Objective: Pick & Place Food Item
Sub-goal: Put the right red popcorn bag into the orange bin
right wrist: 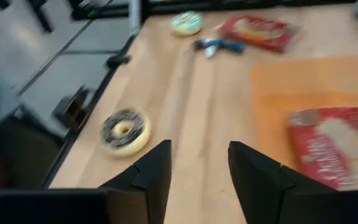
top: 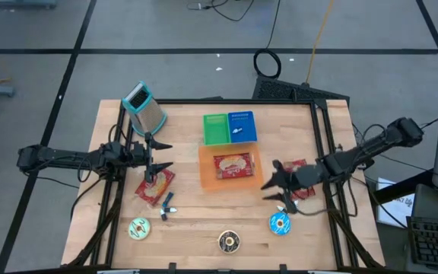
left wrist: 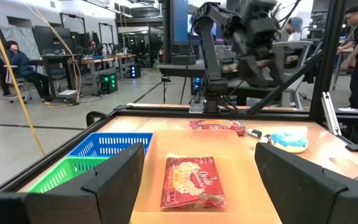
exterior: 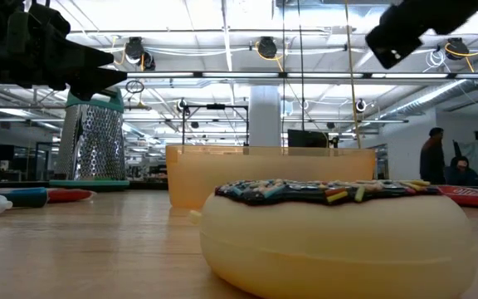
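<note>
The right pincer point(top: 277, 190) is seen parted and empty, just beside the orange tray point(top: 206, 169), where 1 red food packet point(top: 233, 165) lies. The left pincer point(top: 158, 154) is held wide open beyond the tray's other side. A clean, level lift clear of the tray is advised.

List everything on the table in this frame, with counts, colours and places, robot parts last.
Tray: 1, orange, table centre, holding one red snack packet.
Baskets: 2, green and blue, behind the tray.
Grater: 1, metal with teal top, back left.
Other red packets: 2, left and right.
Donuts: 3, green, chocolate, blue, along the front.
Small blue-white items: several, front left, in the blue basket and by the blue donut.
Left tool: open, above left packet.
Right tool: open, empty, right of tray.
</note>
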`<action>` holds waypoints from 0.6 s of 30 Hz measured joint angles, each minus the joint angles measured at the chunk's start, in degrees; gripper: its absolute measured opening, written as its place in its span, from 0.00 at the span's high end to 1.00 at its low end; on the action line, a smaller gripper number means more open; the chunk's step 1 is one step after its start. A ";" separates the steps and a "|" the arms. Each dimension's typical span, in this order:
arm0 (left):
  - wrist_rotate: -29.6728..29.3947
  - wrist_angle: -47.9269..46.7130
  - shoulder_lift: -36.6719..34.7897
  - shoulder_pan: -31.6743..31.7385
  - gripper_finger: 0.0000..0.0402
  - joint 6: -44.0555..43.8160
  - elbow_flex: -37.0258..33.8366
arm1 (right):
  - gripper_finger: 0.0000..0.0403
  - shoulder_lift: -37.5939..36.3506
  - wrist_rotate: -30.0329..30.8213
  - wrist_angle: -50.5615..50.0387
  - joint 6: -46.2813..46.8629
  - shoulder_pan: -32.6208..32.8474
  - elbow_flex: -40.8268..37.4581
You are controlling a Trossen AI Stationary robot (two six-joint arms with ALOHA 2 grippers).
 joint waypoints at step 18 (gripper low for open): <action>0.02 -0.01 0.00 -0.01 0.24 0.00 0.00 | 0.44 -0.24 -2.73 -19.63 26.80 10.42 -9.01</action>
